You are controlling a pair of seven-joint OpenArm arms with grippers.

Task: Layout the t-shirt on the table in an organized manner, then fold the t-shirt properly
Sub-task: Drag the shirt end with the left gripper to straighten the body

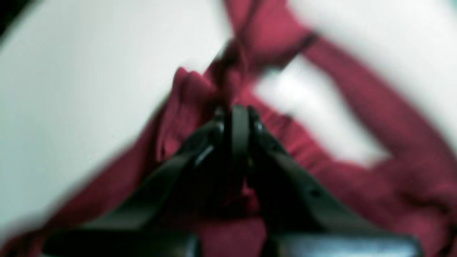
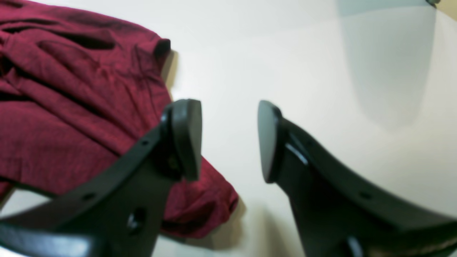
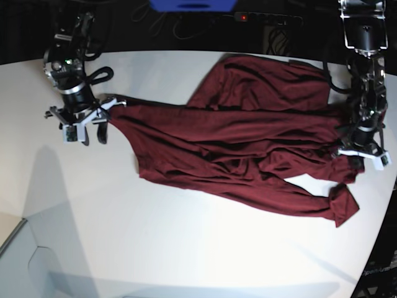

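The wrinkled dark maroon knit t-shirt is lying spread across the smooth white tabletop; the left gripper is pinching its fabric, while the right gripper is hanging spread beside its edge.

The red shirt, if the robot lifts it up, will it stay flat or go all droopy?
Probably droopy. The shirt lies in soft wrinkles and folds on the table, so it looks floppy, not stiff. The left gripper is shut on a bunched bit, so the rest would likely sag and drag behind.
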